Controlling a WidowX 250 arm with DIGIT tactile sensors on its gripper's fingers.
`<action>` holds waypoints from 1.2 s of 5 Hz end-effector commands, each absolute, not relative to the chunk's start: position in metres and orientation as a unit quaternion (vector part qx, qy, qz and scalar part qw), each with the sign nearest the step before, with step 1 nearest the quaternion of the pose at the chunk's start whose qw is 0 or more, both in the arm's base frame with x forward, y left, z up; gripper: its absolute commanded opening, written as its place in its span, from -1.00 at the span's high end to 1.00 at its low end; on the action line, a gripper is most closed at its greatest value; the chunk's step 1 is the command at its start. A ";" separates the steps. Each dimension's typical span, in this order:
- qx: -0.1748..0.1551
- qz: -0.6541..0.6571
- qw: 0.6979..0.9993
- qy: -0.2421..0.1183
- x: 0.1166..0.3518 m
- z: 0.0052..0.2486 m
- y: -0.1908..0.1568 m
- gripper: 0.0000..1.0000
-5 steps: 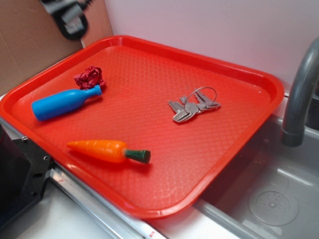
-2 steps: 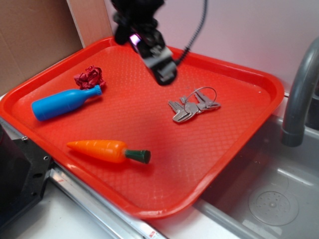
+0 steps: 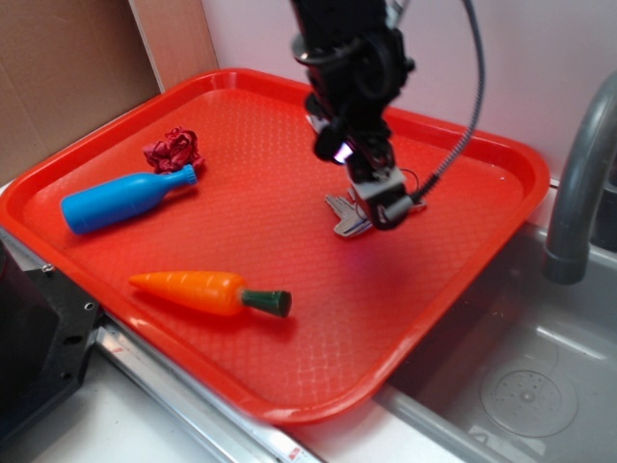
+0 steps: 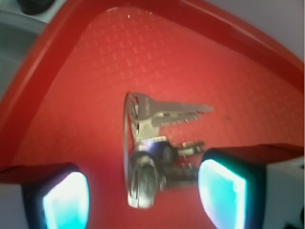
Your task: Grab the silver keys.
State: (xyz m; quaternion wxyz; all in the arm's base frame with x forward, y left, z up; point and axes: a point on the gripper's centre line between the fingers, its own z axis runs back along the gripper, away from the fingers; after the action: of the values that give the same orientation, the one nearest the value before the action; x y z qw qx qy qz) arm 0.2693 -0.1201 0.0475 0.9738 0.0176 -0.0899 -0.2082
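- Red tray (image 3: 125, 145) lying beside a grey sink (image 3: 525, 386), seen from outside and from the wrist
- Black gripper (image 3: 386, 207) lowered over the right part of the tray, directly above the silver keys (image 4: 152, 143)
- Fingers (image 4: 64, 198) spread apart and released, one on each side of the bunch in the wrist view, grasping nothing
- Silver keys lying flat on the tray floor, blades fanned toward the right of the wrist view, thin wire ring curving along the left; partly hidden behind the gripper in the outside view, parts showing on both sides of it
- Not clear whether the fingertips touch the tray yet
- Blue bottle (image 3: 125, 201), red crumpled scrap (image 3: 174, 149) and toy carrot (image 3: 207, 291) well apart on the left, out of the way
- Likely risks: flat thin keys slipping under the pads if closed too high; pads scraping or jamming on the textured tray if pressed too low; pinching a single blade and leaving the bunch dangling loosely from the ring; keys skidding sideways if one pad arrives first
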 end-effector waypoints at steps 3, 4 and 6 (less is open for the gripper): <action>0.011 -0.199 0.973 -0.120 0.299 0.054 -0.114 1.00; 0.002 -0.177 0.979 -0.105 0.293 0.077 -0.103 1.00; 0.066 -0.069 0.995 -0.035 0.264 0.140 -0.079 1.00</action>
State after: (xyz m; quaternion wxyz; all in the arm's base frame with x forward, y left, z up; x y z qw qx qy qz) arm 0.2549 -0.0737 0.1179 0.9938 0.0732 0.0060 -0.0838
